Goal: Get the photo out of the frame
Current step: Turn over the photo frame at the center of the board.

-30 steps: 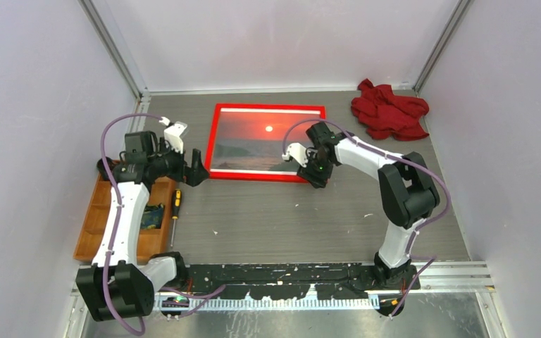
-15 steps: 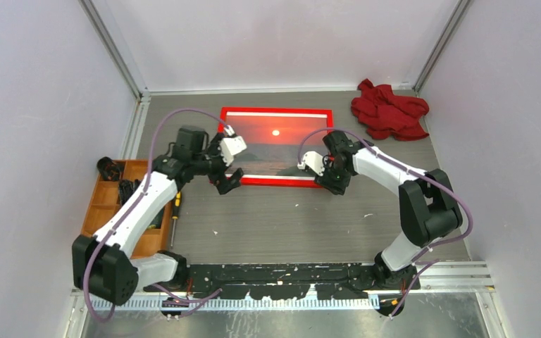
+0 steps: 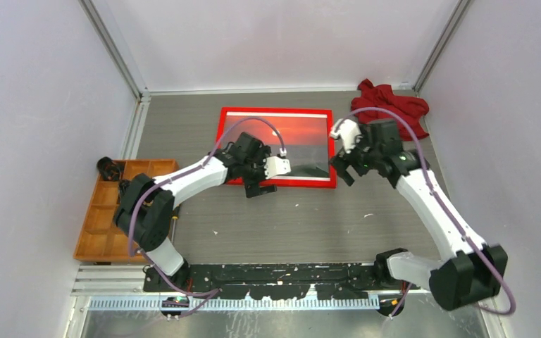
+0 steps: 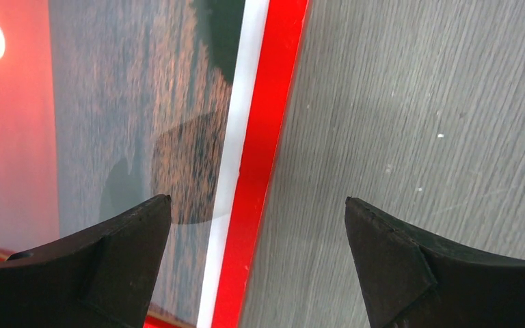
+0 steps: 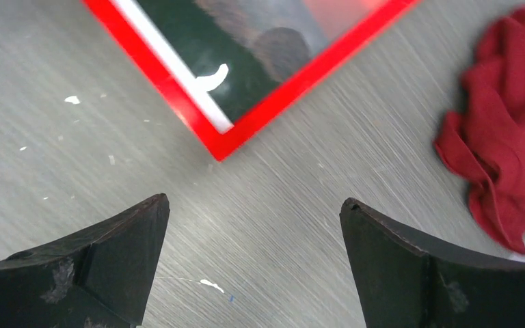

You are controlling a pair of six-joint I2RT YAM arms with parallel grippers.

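Note:
The bright red frame lies flat on the grey table with the sunset photo inside it. My left gripper hovers open over the frame's near edge. In the left wrist view one finger hangs above the photo, the other above bare table, and the red rail runs between them untouched. My right gripper is open just off the frame's near right corner, above bare table, holding nothing. The right wrist view shows part of the photo.
A crumpled red cloth lies at the back right, also seen as the cloth beside the right gripper. A wooden compartment tray sits at the left edge. Walls close in the back and sides.
The left arm swung right to the frame's near edge. The right gripper pulled off the frame toward the right and opened. The frame slid a little rightwards.

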